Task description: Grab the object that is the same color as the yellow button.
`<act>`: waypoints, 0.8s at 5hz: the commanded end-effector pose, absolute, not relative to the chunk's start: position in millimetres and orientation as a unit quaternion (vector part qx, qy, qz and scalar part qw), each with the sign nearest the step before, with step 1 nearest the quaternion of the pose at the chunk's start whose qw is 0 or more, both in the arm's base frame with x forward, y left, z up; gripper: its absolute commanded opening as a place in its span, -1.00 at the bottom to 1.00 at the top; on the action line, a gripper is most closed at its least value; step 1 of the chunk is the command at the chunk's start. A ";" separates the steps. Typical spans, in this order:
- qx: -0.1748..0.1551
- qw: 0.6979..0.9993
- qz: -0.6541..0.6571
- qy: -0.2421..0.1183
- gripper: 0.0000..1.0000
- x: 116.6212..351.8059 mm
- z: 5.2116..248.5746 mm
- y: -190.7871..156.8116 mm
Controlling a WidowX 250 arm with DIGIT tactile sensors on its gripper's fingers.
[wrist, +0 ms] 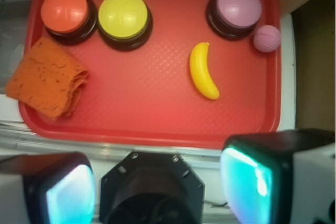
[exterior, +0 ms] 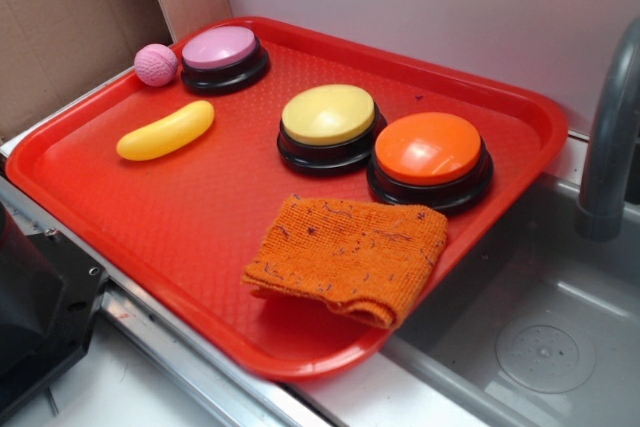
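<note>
The object (exterior: 166, 131), a smooth glossy yellow piece shaped like a small banana with rounded ends, lies flat in the upper left part of the exterior frame on a red tray (exterior: 200, 227); in the wrist view it (wrist: 203, 71) sits right of centre, curved and alone on bare tray. Near it, toward the middle of the exterior frame, stands the yellow button (exterior: 329, 116), a round pale dome on a black base, with an orange-topped button (exterior: 430, 150) just beside it on the right. A pink-topped button (exterior: 221, 50) sits at the tray's top left, touching or almost touching a pink textured ball (exterior: 155, 64). An orange cloth (exterior: 350, 255), folded and coarse-woven, lies at the lower middle, overhanging the tray's edge.

The tray has a fine pebbled surface and a raised rim, and rests on a metal counter beside a steel sink (exterior: 540, 347); a grey faucet pipe (exterior: 610, 137) rises at the right edge. Brown cardboard and a pale wall stand behind.

In the wrist view the gripper (wrist: 152, 187) hovers off the tray's near edge, its two pads (wrist: 71, 192) spread wide apart at the bottom corners, holding nothing.
</note>
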State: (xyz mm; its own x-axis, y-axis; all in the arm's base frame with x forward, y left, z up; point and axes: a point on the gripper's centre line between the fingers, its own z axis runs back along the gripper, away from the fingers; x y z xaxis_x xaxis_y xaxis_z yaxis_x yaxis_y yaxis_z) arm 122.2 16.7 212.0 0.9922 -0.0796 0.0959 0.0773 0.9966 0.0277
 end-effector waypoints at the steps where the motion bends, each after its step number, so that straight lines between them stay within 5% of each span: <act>1: 0.052 0.991 -0.089 -0.085 1.00 144.7 176.3 56.6; 4: 0.054 0.992 -0.071 -0.084 1.00 189.4 93.5 79.3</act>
State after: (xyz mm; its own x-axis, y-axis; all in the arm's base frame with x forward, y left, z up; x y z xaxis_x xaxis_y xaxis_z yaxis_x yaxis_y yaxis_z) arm 183.5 76.6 85.0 0.9813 -0.1421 0.1298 0.1297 0.9865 0.0998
